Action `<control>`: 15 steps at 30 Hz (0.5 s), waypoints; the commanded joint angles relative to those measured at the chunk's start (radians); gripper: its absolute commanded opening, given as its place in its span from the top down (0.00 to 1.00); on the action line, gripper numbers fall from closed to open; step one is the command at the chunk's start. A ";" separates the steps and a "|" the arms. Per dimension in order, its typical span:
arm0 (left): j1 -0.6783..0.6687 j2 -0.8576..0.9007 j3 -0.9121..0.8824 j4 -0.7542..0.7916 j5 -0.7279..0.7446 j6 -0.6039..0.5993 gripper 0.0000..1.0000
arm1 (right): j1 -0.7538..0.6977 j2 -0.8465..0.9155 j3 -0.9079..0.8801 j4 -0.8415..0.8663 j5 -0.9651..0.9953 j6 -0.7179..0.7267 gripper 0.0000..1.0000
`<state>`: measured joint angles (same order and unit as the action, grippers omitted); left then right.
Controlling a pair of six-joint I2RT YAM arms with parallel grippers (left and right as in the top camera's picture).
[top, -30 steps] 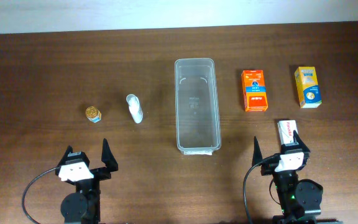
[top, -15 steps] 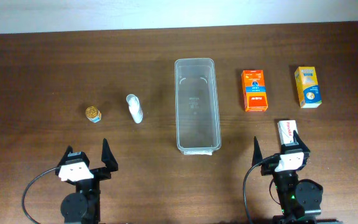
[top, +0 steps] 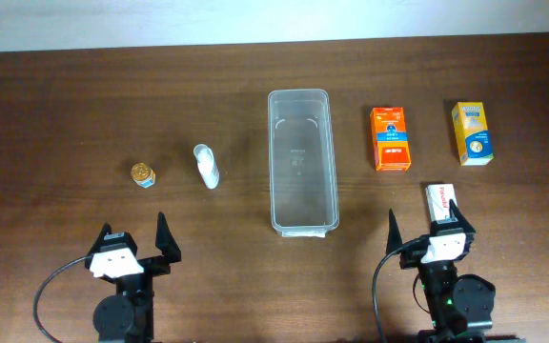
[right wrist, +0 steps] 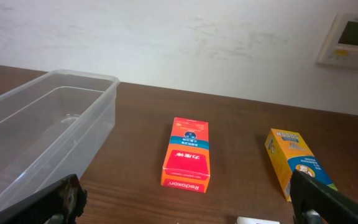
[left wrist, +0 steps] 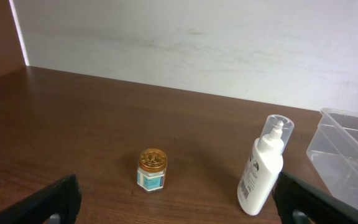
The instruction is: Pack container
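The container [top: 302,162] is a long clear plastic bin lying empty at the table's middle; its corner shows in the left wrist view [left wrist: 347,146] and its wall in the right wrist view [right wrist: 48,134]. My left gripper [top: 133,233] stands open near the front edge, below a small gold-lidded jar [top: 142,174] and a white bottle [top: 206,166] standing upright. My right gripper [top: 425,221] is open too, with a white and red box [top: 442,200] at its right finger. Nothing sits between either pair of fingers [left wrist: 51,202] [right wrist: 64,199].
An orange box [top: 390,139] and a yellow box [top: 472,133] lie flat right of the bin, seen also as the orange box [right wrist: 187,155] and yellow box [right wrist: 296,160]. The jar [left wrist: 152,170] and bottle [left wrist: 263,168] stand ahead of my left wrist. A white wall backs the table.
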<state>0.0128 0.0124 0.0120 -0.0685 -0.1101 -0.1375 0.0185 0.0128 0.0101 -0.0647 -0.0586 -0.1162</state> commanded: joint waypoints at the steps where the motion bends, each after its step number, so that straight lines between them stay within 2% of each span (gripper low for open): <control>1: 0.003 -0.007 -0.003 -0.001 -0.011 0.016 0.01 | 0.001 -0.010 -0.005 0.016 -0.045 -0.003 0.02; 4: 0.003 -0.007 -0.003 -0.001 -0.011 0.016 0.01 | 0.001 -0.010 -0.005 0.062 -0.088 -0.003 0.02; 10: 0.003 -0.007 -0.003 -0.001 -0.011 0.016 0.01 | 0.001 -0.009 0.004 0.282 -0.132 -0.004 0.02; 15: 0.003 -0.007 -0.003 -0.001 -0.011 0.016 0.01 | 0.001 0.018 0.097 0.288 -0.104 -0.008 0.02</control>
<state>0.0128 0.0128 0.0120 -0.0685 -0.1101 -0.1375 0.0185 0.0143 0.0254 0.2153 -0.1635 -0.1162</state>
